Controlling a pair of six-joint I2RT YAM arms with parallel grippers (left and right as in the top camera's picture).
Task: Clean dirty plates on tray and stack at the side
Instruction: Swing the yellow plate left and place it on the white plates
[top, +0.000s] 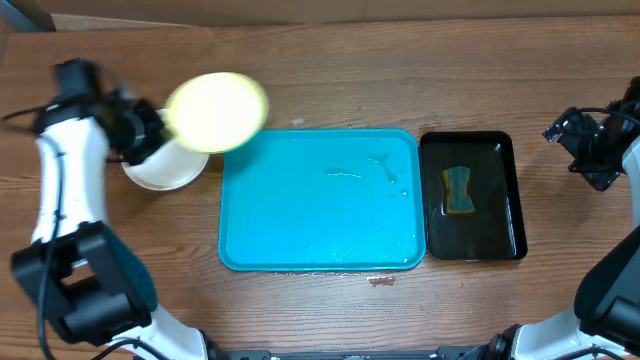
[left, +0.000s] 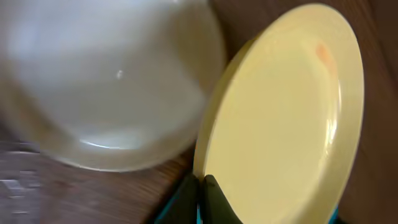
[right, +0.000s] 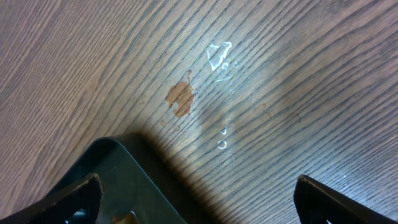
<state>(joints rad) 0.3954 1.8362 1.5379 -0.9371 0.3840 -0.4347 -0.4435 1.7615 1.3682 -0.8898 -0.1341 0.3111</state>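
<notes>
While the left fingers (left: 216, 204) are clamped on the rim of the yellow plate (top: 217, 110), holding it tilted in the air by the far-left corner of the tray (top: 320, 200) and just beside the white plate (top: 165, 168) on the bench, the main hazard is that thin edge hold. The plate is pinched at one spot only, so I judge it could pivot or slip out, more so if the rim is wet; streaks of water show on the tray, which carries no plates.

Setting it down brings a second risk. If it is let go while tilted or too high, it could strike the white plate edge-first, chip it or knock it sideways. If it lands off-centre, it may slide onto the bench. Whether one or two white plates lie there cannot be told, since the wrist view of them is blurred.

A third risk concerns the cleaning itself. A small reddish smear (left: 323, 52) shows near the yellow rim, so stacking now would probably leave a dirty plate on the pile.

The sponge (top: 459, 191) lies in the black tray (top: 500, 200), well apart from the plate. The right fingers (right: 74, 196) stand wide apart and empty over the bench beyond that tray, where a few drops (right: 219, 55) glint on the wood.
</notes>
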